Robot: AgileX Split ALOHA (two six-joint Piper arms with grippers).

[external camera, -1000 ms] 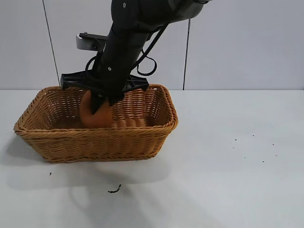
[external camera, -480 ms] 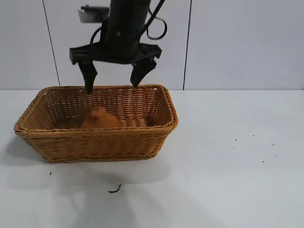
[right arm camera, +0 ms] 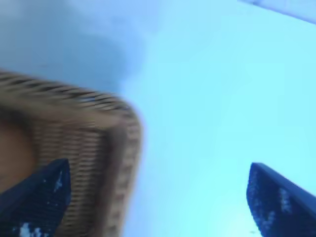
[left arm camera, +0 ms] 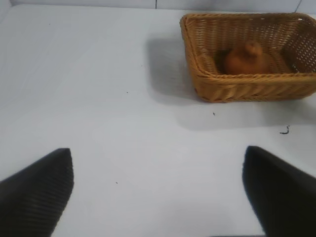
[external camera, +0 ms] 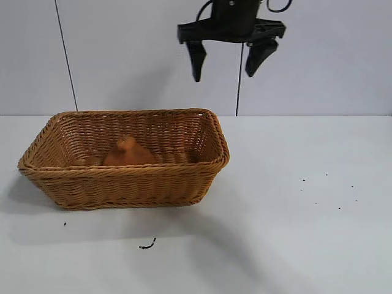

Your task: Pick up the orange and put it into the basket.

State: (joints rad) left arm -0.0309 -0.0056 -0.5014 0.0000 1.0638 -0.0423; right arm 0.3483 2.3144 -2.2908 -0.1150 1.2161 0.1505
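Orange (external camera: 127, 153) seen resting inside basket (external camera: 125, 181); placement judged done. Right end effector (external camera: 229, 60) held high, spread wide, empty. Left end effector (left arm camera: 158, 197) also wide, empty.

No readable text, label, brand, number or sign shows in any view: none on the wicker basket (external camera: 125, 177), none on the orange (external camera: 127, 153), none on the white surface (external camera: 294, 214), none on the wall panels behind.

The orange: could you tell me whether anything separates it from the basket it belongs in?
Nothing visible does: the orange already lies inside the basket. The right gripper hangs open high above the basket's right end, holding nothing. The left gripper is open over bare table.
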